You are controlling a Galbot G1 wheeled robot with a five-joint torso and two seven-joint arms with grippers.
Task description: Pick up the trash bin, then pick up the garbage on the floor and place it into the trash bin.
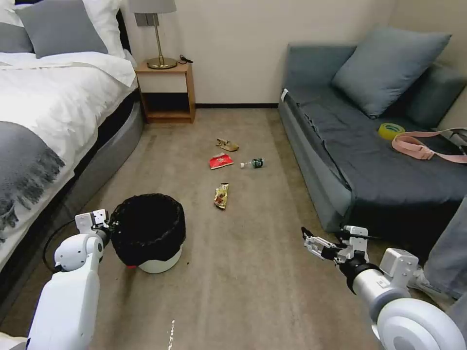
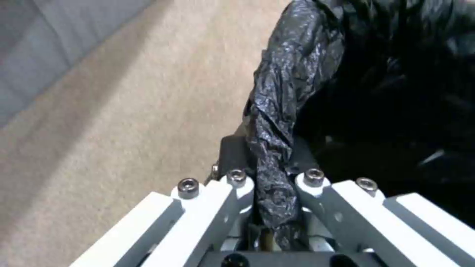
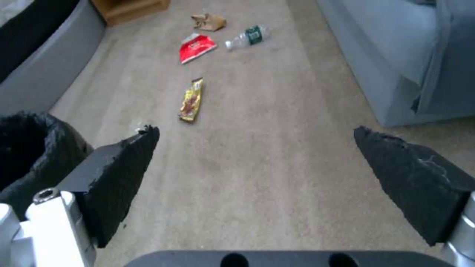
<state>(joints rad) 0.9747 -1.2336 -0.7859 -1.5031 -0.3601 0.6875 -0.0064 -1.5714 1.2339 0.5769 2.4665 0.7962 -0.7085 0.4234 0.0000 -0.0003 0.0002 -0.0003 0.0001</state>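
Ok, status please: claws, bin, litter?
Left claw shut on trash bin rim. Right claw open, empty, above carpet. Wrapper, packet, bottle, paper on floor; path clear.

I see a white-sheeted bed (image 1: 53, 92) at ten o'clock, a wooden nightstand (image 1: 165, 92) with a brass lamp (image 1: 158, 34) at eleven, and a grey sofa (image 1: 360, 160) at two holding a yellow tape roll (image 1: 390, 130) beside a pink strap (image 1: 428, 148).

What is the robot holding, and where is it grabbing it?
The left gripper pinches the bag-lined rim of the trash bin. The right gripper is open above the carpet, holding nothing.
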